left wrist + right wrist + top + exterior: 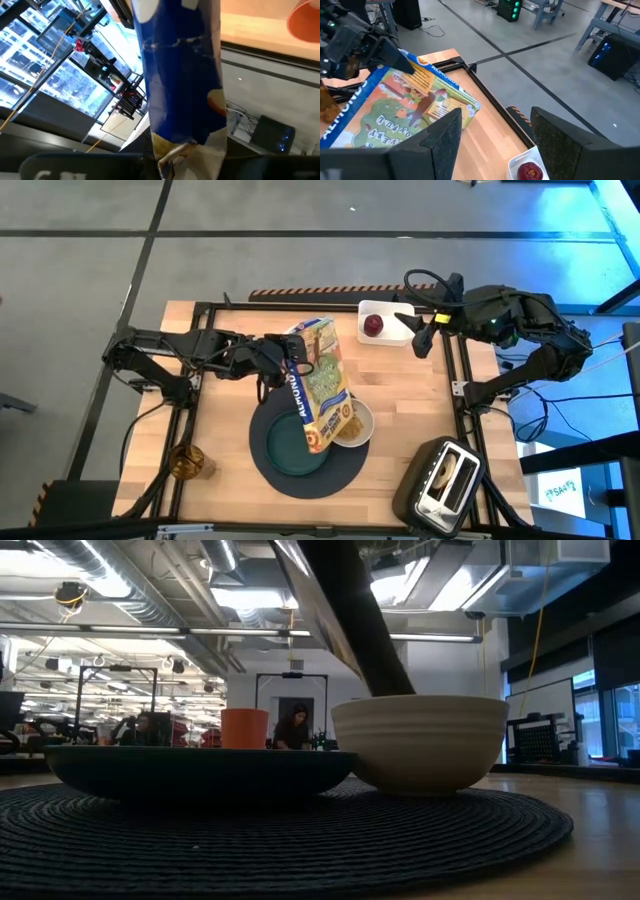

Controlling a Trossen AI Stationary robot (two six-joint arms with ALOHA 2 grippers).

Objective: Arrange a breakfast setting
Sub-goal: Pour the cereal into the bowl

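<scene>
A cereal box (322,383) is held by the left gripper (283,363), clamped near its upper end and tipped steeply so the open mouth points down into the white bowl (352,423) — cereal is already seen in the bowl. The right gripper (422,335) is parked with fingers spread and holding nothing, just beside the white rectangular container (385,323) in which the small red apple (372,325) lies.

The bowl sits on the edge of the dark placemat (280,470), touching or nearly touching the teal plate (295,445). The orange cup (245,728) is seen behind the plate in the low view.

Risk, as judged: over-pouring or spill onto plate and mat, since the mouth of the box overhangs both dishes; the box could also slip in the grip — it is held at one end only.

Surface: pale wooden table (220,400), framed by black rails. A toaster (447,480) stands at the near right corner, a glass of amber contents (190,462) at the near left. Beyond: grey floor, an open workshop with seated people far off.
</scene>
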